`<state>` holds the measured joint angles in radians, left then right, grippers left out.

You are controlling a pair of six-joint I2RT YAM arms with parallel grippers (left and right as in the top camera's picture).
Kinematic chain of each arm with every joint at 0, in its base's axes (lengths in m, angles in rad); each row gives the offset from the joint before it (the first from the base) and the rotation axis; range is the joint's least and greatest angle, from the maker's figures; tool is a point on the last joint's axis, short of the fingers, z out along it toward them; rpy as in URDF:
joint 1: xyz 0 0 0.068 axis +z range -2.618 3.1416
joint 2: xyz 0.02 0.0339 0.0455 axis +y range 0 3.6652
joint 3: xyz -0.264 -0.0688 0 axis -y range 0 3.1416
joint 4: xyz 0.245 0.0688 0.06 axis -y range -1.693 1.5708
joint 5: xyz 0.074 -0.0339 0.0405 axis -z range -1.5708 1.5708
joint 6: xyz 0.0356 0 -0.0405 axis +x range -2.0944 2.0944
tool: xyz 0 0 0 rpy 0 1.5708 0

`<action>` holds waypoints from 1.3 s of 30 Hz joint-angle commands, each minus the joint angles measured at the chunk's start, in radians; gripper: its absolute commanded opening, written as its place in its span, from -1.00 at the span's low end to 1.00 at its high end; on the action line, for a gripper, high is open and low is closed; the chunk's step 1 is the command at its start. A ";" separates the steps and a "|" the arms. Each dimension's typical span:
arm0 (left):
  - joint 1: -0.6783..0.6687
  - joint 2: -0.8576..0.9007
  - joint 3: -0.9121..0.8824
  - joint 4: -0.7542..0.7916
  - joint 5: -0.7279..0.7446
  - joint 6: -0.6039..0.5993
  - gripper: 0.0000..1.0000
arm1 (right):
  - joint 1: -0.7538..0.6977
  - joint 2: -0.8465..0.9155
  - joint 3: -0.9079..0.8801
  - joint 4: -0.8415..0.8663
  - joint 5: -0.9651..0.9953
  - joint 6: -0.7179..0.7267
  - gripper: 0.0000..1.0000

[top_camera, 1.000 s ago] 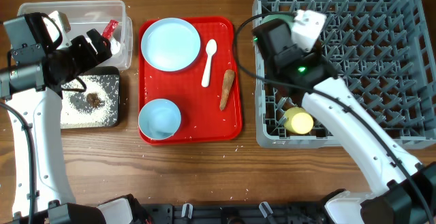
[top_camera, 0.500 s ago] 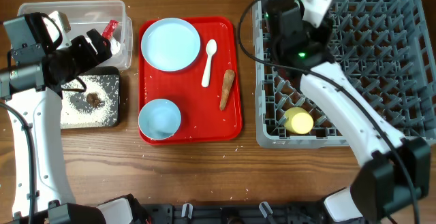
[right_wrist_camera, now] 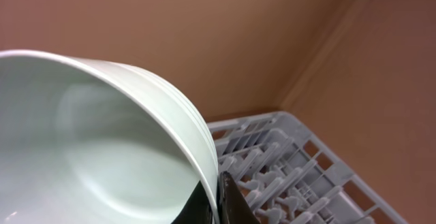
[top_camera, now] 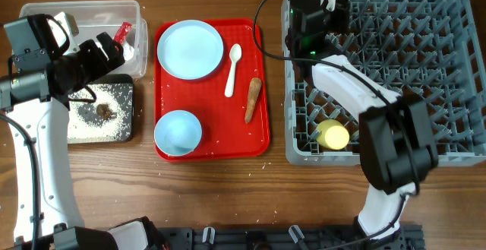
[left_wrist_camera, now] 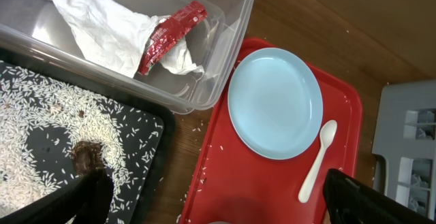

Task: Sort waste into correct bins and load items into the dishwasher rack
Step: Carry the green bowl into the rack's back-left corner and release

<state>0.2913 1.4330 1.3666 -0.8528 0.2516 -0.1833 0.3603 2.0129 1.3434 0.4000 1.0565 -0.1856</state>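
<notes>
My left gripper (top_camera: pixel 114 52) hovers open and empty over the near edge of the clear tub (top_camera: pixel 83 11) and the black tray (top_camera: pixel 121 128); its fingers frame the left wrist view (left_wrist_camera: pixel 214 193). The tub holds a red wrapper (left_wrist_camera: pixel 170 35) and a white tissue (left_wrist_camera: pixel 102 30). The black tray holds rice grains (left_wrist_camera: pixel 41 142) and a brown lump (left_wrist_camera: pixel 85 157). My right gripper (right_wrist_camera: pixel 218 190) is shut on the rim of a pale blue-green bowl (right_wrist_camera: pixel 102 149) over the far left part of the grey rack (top_camera: pixel 425 90). The arm hides part of that bowl in the overhead view. A yellow cup (top_camera: pixel 332 135) lies in the rack.
A red serving tray (top_camera: pixel 258 140) between the bins and the rack holds a pale blue plate (top_camera: pixel 190 48), a white spoon (top_camera: pixel 232 70), a brown stick-shaped piece (top_camera: pixel 253 99) and a second bowl (top_camera: pixel 178 131). Stray rice grains lie on the tray and the table.
My right arm has swung with the bowl from the rack's left middle up to its far left corner. The left arm has not moved.
</notes>
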 commanded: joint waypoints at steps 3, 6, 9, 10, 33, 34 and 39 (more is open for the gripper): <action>0.006 -0.013 0.014 0.003 -0.003 0.019 1.00 | -0.017 0.075 0.010 0.010 -0.007 0.029 -0.92; 0.006 -0.013 0.014 0.003 -0.003 0.019 1.00 | -0.027 0.076 0.010 -0.013 -0.024 0.085 -0.91; 0.006 -0.013 0.014 0.003 -0.003 0.019 1.00 | -0.027 0.076 0.009 -0.035 -0.039 0.089 -0.91; 0.006 -0.013 0.014 0.003 -0.003 0.019 0.99 | -0.027 0.076 0.009 -0.050 -0.046 0.108 -0.91; 0.006 -0.013 0.014 0.003 -0.003 0.019 1.00 | 0.052 0.071 0.005 -0.253 -0.161 0.185 0.10; 0.006 -0.013 0.014 0.003 -0.003 0.019 1.00 | 0.062 0.069 0.005 -0.255 -0.161 0.185 0.11; 0.006 -0.013 0.014 0.003 -0.003 0.019 0.99 | 0.097 0.034 0.005 -0.275 -0.161 0.198 0.12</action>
<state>0.2913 1.4330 1.3666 -0.8520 0.2512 -0.1833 0.4496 2.0777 1.3434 0.1341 0.9085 -0.0040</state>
